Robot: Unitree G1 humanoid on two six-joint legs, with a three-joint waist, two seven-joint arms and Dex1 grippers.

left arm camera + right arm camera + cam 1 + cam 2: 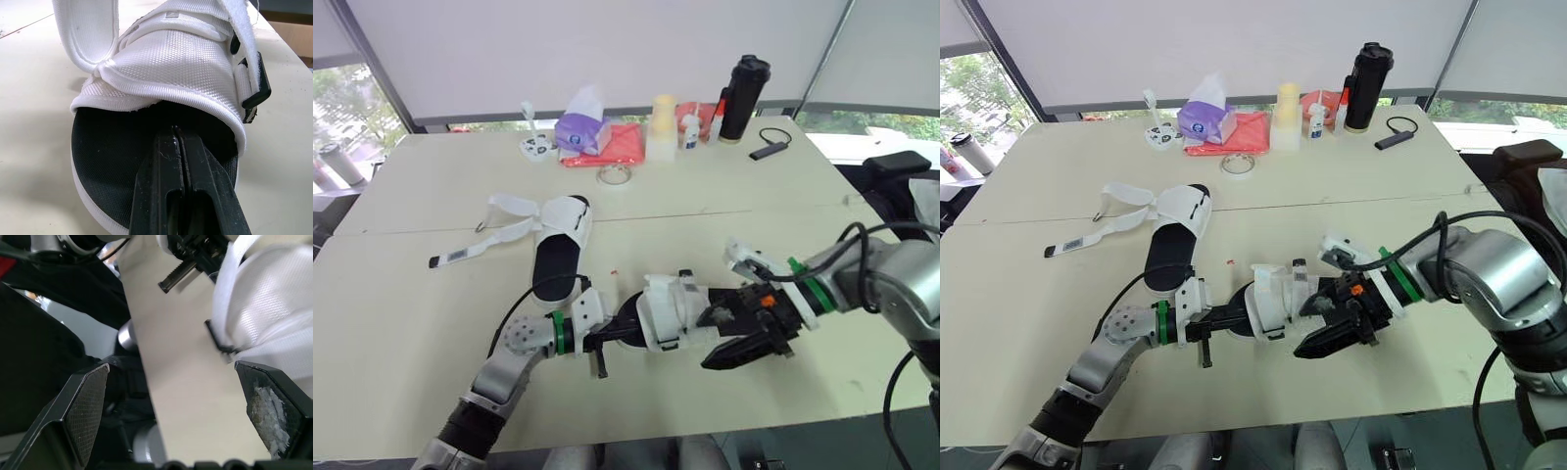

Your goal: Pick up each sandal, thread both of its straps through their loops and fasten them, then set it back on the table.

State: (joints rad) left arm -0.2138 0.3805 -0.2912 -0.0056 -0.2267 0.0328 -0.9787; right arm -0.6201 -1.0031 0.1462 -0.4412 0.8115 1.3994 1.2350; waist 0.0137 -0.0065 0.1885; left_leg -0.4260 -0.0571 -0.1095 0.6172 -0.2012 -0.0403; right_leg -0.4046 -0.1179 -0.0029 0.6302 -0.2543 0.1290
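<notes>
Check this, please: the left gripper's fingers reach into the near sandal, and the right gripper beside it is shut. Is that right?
Not quite. The right gripper is open: the right wrist view shows its fingers wide apart beside the near sandal. The left gripper does reach into it.

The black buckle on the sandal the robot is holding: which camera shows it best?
The left wrist view: the buckle sits close and unobstructed on the sandal, a white strap against it. The right wrist view catches its dark edge near the open right tool. The head views show it too small to make out.
</notes>
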